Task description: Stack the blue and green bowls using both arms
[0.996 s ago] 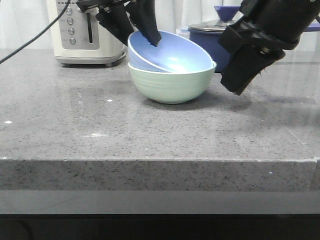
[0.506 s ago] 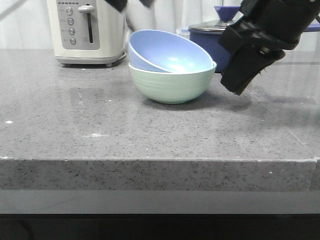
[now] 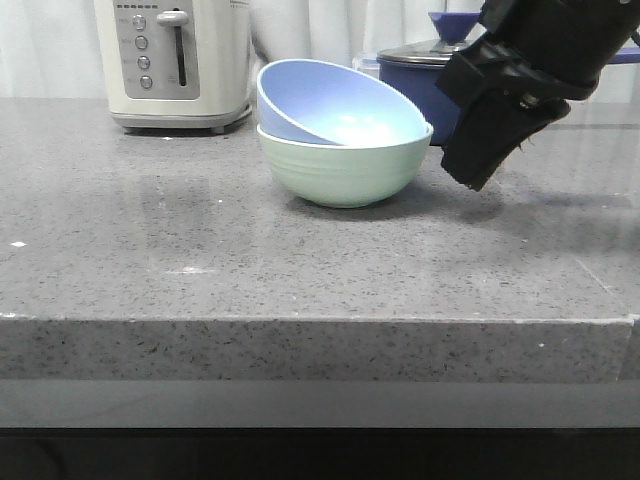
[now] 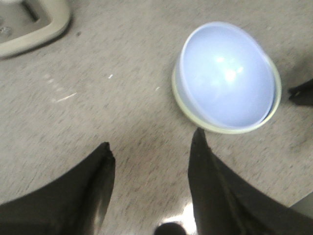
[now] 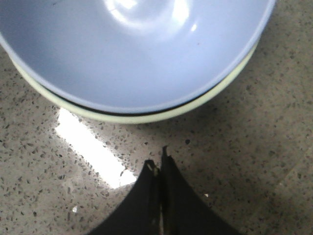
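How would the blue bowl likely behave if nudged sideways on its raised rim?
The blue bowl sits tilted inside the green bowl, so it would probably rock or slide level. It looks stiff, light plastic, unlikely to break.

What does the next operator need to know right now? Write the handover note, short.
Left gripper: open, empty, up above the counter, out of the front view.
Right gripper: shut, holding nothing, just beside the bowls on the robot's right.
Blue bowl: sits inside the green bowl, tilted, its left edge riding high above the green rim.
Green bowl: upright on the counter, in front of the toaster and the navy saucepan.
Done: bowls nested, both grippers off them.
Left: probably level the blue bowl if a flush stack is wanted; withdraw the right arm.
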Controlling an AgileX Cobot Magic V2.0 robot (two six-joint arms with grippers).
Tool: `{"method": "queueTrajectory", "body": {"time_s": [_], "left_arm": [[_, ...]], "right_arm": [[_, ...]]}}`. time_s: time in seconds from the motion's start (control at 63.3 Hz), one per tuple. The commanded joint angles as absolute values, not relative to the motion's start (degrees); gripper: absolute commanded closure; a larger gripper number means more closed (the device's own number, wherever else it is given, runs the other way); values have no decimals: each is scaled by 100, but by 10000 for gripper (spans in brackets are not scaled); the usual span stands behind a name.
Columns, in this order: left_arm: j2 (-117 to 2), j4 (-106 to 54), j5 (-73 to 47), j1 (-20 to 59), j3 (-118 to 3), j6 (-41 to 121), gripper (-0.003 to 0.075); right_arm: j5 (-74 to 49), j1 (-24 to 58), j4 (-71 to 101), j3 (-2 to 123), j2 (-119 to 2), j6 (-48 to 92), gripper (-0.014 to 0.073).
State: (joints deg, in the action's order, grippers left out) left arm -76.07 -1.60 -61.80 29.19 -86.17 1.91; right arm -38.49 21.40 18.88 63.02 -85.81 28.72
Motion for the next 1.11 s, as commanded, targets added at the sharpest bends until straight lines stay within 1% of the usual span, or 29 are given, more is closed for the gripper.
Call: {"method": "queueTrajectory", "body": {"time_s": [0.0,0.221,0.49,0.632,1.091], "left_arm": [[-6867,-101,-5568,2958,-8062,0,366],[-5434,-88,-5021,2958,-6447,0,366],[-4159,-88,-4680,2958,-5178,0,366],[-3859,-88,-4597,2958,-4919,0,366],[-3857,-88,-4482,2958,-4898,0,366]], "right_arm": [[-3675,2134,1978,6432,-8387,2934,657],[-3675,2134,1978,6432,-8387,2934,657],[-3675,2134,1978,6432,-8387,2934,657],[-3675,2134,1978,6432,-8387,2934,657],[-3675,2134,2009,6432,-8387,2934,657]]}}
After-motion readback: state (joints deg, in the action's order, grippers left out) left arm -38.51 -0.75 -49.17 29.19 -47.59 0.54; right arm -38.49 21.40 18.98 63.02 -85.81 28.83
